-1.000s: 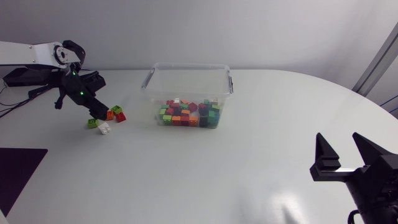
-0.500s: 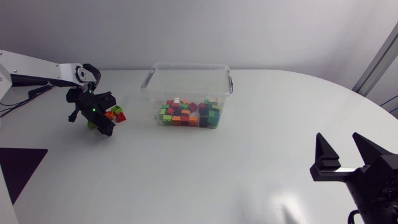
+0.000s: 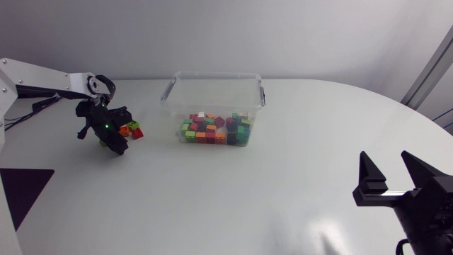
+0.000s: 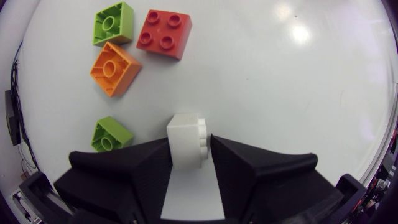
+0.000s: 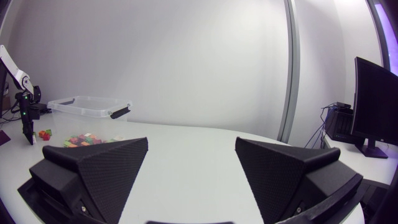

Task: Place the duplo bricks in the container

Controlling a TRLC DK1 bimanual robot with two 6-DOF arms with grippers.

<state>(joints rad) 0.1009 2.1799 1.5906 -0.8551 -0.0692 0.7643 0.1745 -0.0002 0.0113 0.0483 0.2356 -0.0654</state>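
My left gripper (image 4: 188, 151) is shut on a white duplo brick (image 4: 186, 135), one finger pressing it from each side, low over the table. Ahead of it lie a red brick (image 4: 164, 34), an orange brick (image 4: 114, 68) and a green brick (image 4: 114, 23); a second green brick (image 4: 111, 134) sits beside one finger. From the head view the left gripper (image 3: 115, 144) stands left of the clear container (image 3: 212, 76), which holds several coloured bricks (image 3: 214, 130). My right gripper (image 3: 395, 177) rests open and holds nothing at the front right.
The clear container has black clip handles (image 3: 262, 93) on its sides. Cables (image 3: 21, 113) trail at the table's far left and a dark mat (image 3: 21, 188) lies at the left front edge. White tabletop (image 3: 248, 191) stretches between the container and my right gripper.
My left gripper came almost straight down onto the white brick and shut on it. The right arm stayed still.
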